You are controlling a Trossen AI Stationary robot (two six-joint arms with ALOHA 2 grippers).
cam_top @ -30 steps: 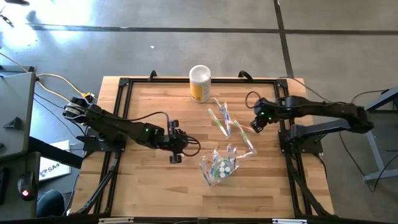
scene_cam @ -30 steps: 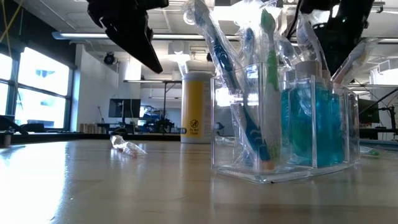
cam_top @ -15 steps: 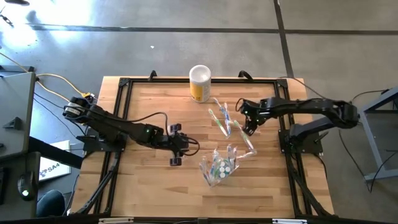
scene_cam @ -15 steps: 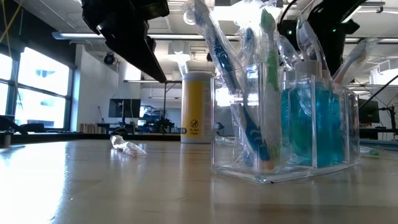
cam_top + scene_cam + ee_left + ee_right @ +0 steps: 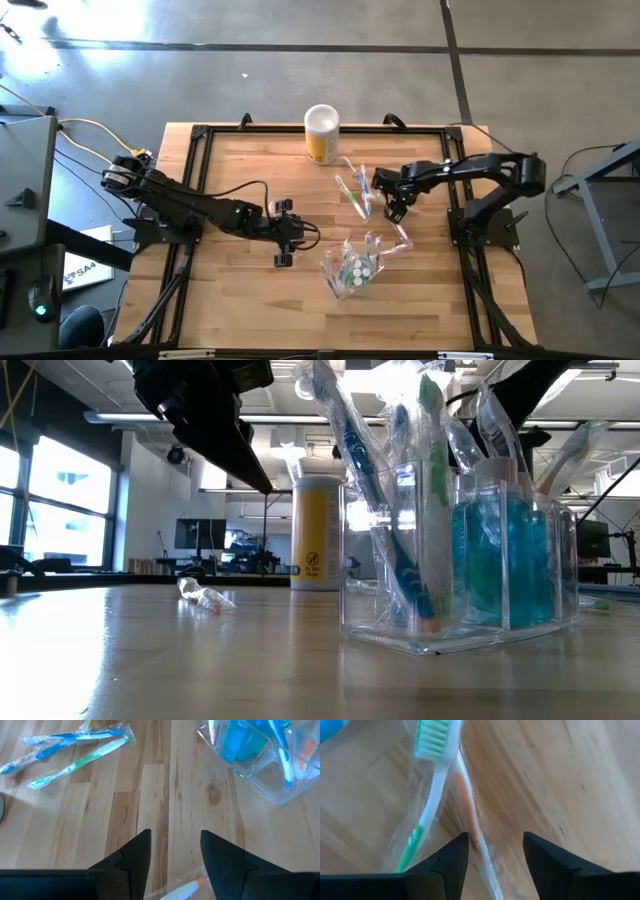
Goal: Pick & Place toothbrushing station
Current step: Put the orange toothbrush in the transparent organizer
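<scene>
Right hand (image 5: 392, 203) low over wrapped toothbrushes (image 5: 362, 192) lying beyond clear organizer (image 5: 352, 268) on counter (image 5: 240, 300), fingers apart, straddling orange-handled brush (image 5: 470, 822). Left hand (image 5: 283, 236) beside organizer, fingers apart, empty. Risk: crinkly wrap slipping, or green-bristled brush (image 5: 427, 785) alongside caught too.

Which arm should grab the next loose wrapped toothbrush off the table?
Right, most likely. The right gripper is open and right over the loose wrapped toothbrushes, with an orange-handled one running between its fingers. The left gripper, also open, sits farther off, left of the clear holder.
</scene>
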